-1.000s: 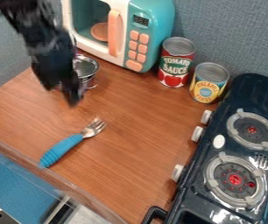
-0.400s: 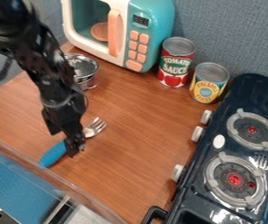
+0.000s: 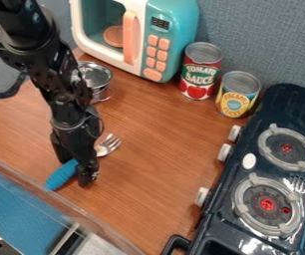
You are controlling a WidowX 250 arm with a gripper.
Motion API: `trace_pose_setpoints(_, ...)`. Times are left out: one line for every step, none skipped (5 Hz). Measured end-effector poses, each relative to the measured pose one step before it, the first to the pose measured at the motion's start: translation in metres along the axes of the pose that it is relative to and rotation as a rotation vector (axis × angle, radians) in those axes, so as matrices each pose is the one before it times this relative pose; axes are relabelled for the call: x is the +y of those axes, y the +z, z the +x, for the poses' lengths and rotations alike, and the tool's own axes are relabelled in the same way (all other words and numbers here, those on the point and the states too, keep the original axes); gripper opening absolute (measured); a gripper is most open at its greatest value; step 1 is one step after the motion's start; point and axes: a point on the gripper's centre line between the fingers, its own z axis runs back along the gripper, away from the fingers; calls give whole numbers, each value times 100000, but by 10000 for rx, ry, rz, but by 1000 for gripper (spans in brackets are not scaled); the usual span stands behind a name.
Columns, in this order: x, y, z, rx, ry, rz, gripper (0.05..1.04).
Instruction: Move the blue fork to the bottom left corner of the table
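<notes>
End effector [image 3: 75, 171] over the blue fork [image 3: 60, 176] (fingers apart), handle between them.

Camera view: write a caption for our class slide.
Gripper lowered over a blue-handled fork on a wood-look tabletop, toy stove alongside.

Fork [image 3: 61, 176]: bright blue handle, silver head. Robot arm [image 3: 52, 74]: blk. Worktop [image 3: 155, 144]: reddish-brn w/ fine, darker wood grain. Toy microwave [image 3: 172, 25]: teal & off-wht, w/ peach door handle [image 3: 129, 40] & btns [image 3: 151, 63]. Taller can [image 3: 198, 88]: red & dk grn label, wht lettering, silver lid. Shorter can [image 3: 235, 102]: yellow & lt blue label, silver lid. Toy stove [image 3: 278, 102]: v. dk blue-blk, w/ gray burners [image 3: 287, 148], red centers, whitish knobs [image 3: 225, 152]. Wall [image 3: 261, 40]: gray-blue, speckled. Cup [image 3: 96, 77]: silver.
</notes>
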Motion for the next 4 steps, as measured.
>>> trace_pose_setpoints(302, 7, -199, -51, 102, -56, 662)
trace_pose_setpoints(470, 243, -112, -24, 54, -254, 406)
trace_pose_setpoints(1271, 1239, 321, -215, 56, -55, 387)
trace_pose_setpoints(2114, 2294, 265, -291, -212, -58, 387)
